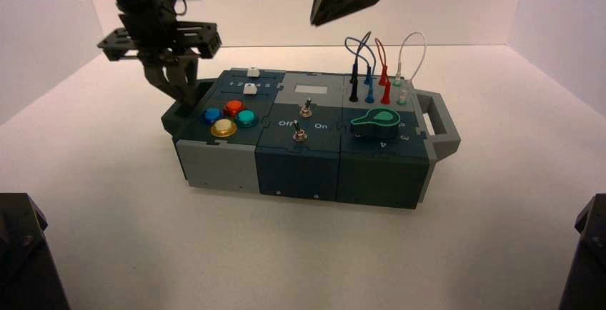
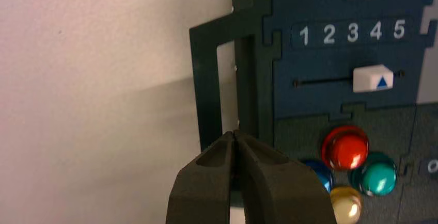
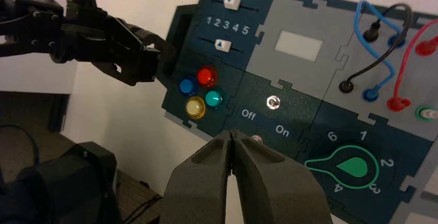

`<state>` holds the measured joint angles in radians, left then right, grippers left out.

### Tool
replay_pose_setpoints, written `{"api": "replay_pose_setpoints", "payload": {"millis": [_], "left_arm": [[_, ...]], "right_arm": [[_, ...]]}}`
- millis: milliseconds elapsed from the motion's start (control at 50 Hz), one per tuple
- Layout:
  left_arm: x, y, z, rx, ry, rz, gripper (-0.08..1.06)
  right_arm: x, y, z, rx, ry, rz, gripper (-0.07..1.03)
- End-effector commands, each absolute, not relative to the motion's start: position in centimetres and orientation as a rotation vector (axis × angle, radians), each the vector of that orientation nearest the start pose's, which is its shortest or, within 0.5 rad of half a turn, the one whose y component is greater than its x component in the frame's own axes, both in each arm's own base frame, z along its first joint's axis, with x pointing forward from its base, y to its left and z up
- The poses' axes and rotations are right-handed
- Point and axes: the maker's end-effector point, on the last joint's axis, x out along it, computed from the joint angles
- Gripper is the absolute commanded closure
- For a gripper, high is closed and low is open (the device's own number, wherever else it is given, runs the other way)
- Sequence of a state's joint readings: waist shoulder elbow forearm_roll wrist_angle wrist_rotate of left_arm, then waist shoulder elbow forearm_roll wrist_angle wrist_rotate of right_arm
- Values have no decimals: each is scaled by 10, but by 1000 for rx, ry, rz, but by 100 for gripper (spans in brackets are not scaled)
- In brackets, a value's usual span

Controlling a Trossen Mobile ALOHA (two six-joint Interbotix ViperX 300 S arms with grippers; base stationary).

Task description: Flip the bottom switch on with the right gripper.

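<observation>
The bottom switch point(image 1: 300, 136) is a small metal toggle on the box's dark middle panel, just below the "Off" and "On" lettering. Its twin point(image 1: 305, 110) stands just behind it. My right gripper point(image 1: 318, 17) hangs shut and empty high above the back of the box. In the right wrist view its closed tips point(image 3: 233, 133) lie close beside the bottom switch point(image 3: 255, 139), whose silver base shows just past them. My left gripper point(image 1: 182, 99) is shut and empty at the box's left handle point(image 2: 206, 79).
A large teal knob point(image 1: 376, 119) sits right of the switches. Blue, red, teal and yellow buttons point(image 1: 230, 117) cluster on the left, with two white sliders point(image 1: 250, 81) behind them. Looped wires point(image 1: 379, 67) rise at the back right, and a grey handle point(image 1: 437, 121) juts out on the right.
</observation>
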<state>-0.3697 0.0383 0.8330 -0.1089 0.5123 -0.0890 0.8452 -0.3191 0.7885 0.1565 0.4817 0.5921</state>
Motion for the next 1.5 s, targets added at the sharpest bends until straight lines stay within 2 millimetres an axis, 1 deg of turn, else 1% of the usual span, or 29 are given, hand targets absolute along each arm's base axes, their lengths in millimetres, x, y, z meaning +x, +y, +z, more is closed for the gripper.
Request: {"api": "replay_pose_setpoints", "payload": {"millis": [20,200,400,600,680,780,840,1000,1180,1500], "left_arm": [[285,-118,21,56,1368,-221,101],[284,-117,7,70,1396,-216,101],[281,-116,-10,87,1432,-212,101],[283,-117,-11,93,1437,-215,101],[283,-116,-11,93,1441,-213,101],[283,-117,-11,94,1439,-214,101],[284,-117,-12,95,1439,-215,101],[284,-117,-12,96,1440,-214,101],[284,-116,-15,97,1454,-211,101],[284,-117,-16,101,1463,-213,101]], "right_arm": [[214,272,160,282,1137,486,98],[212,285,149,271,1175,479,98],[208,302,146,278,1206,479,99],[202,315,132,260,1267,454,98],[200,316,123,259,1294,426,99],[200,318,118,267,1311,404,98],[201,318,115,261,1318,392,99],[199,314,100,225,1362,342,99],[196,314,90,211,1380,325,99],[200,318,77,193,1397,308,99]]}}
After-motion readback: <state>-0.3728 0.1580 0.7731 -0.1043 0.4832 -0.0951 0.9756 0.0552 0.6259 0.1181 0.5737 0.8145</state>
